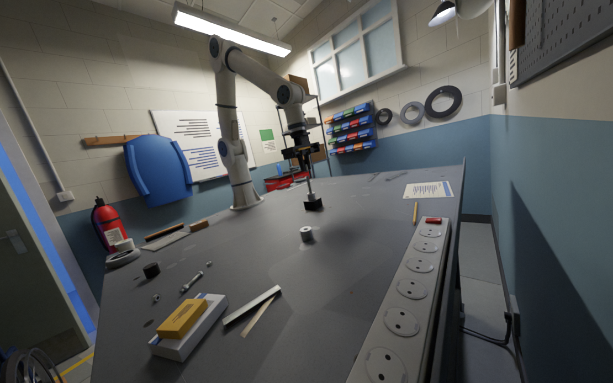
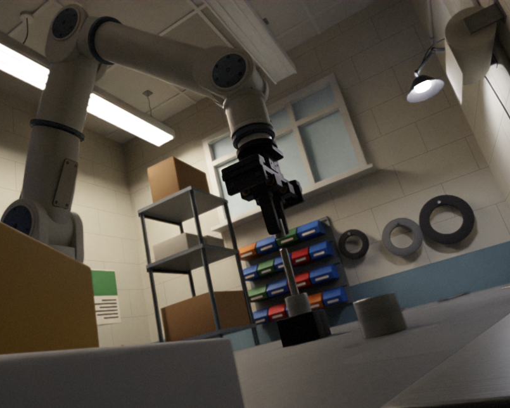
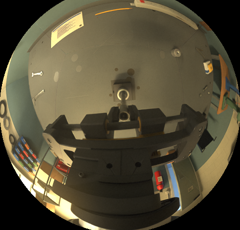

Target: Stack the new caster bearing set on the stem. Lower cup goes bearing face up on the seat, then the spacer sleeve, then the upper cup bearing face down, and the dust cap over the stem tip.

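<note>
My gripper [image 1: 305,167] [image 2: 278,228] [image 3: 123,116] hangs straight above the stem and grips the spacer sleeve [image 3: 123,115], a small grey tube, right over the stem's tip. The thin grey stem [image 1: 309,183] [image 2: 289,270] rises upright from a black square base [image 1: 313,204] [image 2: 304,327] [image 3: 123,90] at the middle of the bench. A pale cup [image 1: 311,196] [image 2: 298,304] [image 3: 122,94] sits around the stem on the base. A second pale cup [image 1: 306,234] [image 2: 379,315] [image 3: 175,52] stands on the bench apart from the base. A black round cap [image 1: 151,270] lies far off near the bench's left edge.
The bench's right edge carries a long power strip [image 1: 409,290] [image 3: 166,10], with a pencil [image 1: 414,213] and a printed sheet [image 1: 428,189] [image 3: 67,28] beside it. A bolt [image 1: 191,281], a metal rule [image 1: 250,305] and a yellow block on a white box [image 1: 187,324] lie at the near end.
</note>
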